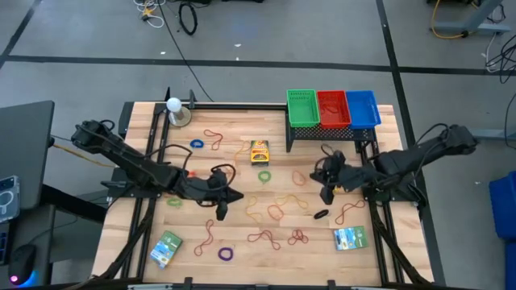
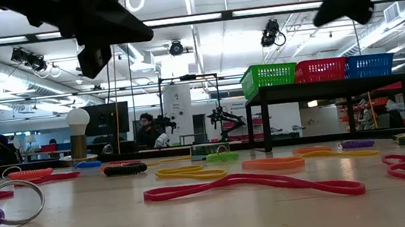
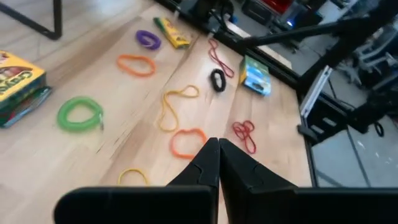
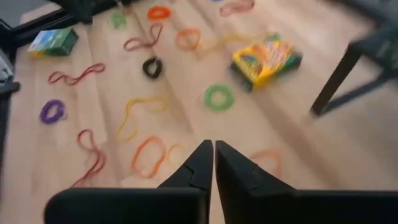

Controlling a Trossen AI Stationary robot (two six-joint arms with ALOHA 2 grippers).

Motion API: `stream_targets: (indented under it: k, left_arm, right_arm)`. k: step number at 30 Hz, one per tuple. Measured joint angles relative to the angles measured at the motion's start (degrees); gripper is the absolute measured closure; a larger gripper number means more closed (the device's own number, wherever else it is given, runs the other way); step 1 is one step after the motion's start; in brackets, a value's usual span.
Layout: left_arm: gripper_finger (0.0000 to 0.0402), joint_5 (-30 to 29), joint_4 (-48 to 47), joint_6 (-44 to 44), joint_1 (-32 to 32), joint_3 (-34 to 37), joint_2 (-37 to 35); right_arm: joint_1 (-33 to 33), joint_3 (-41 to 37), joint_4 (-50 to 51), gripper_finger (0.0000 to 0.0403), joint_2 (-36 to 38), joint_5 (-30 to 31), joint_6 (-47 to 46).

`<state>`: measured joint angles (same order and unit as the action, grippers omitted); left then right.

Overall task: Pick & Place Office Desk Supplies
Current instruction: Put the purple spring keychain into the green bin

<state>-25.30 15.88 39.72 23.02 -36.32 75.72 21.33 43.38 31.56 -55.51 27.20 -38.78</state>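
Both my claws, left (image 3: 218,149) and right (image 4: 213,149), hang pressed together and empty, rubber bands (image 1: 262,237) still strewn across the bench (image 1: 242,250), bins (image 1: 333,109) apparently unfilled.

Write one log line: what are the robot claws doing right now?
left claw: shut, empty, above table | right claw: shut, empty, above table | crayon box: on table | bins: on rack
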Motion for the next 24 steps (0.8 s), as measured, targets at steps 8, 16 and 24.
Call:
stream_targets:
  k: [8, 16, 24]
  left_arm:
    - [0.0395, -8.7, 0.2, 4.4, -0.1, 0.0, 0.0]
    - [0.0395, -11.1, 0.2, 4.4, -0.1, 0.0, 0.0]
    - [0.0395, -11.1, 0.2, 2.5, -0.1, 0.0, 0.0]
  right_arm:
    - [0.6, -9.2, 0.9, 0.0316, 0.0, 1.6, -33.9]
    - [-2.6, -15.0, 4.9, 0.0221, 0.0, 5.5, -45.0]
    - [-9.8, -18.8, 2.8, 0.0213, -1.2, 1.1, -37.5]
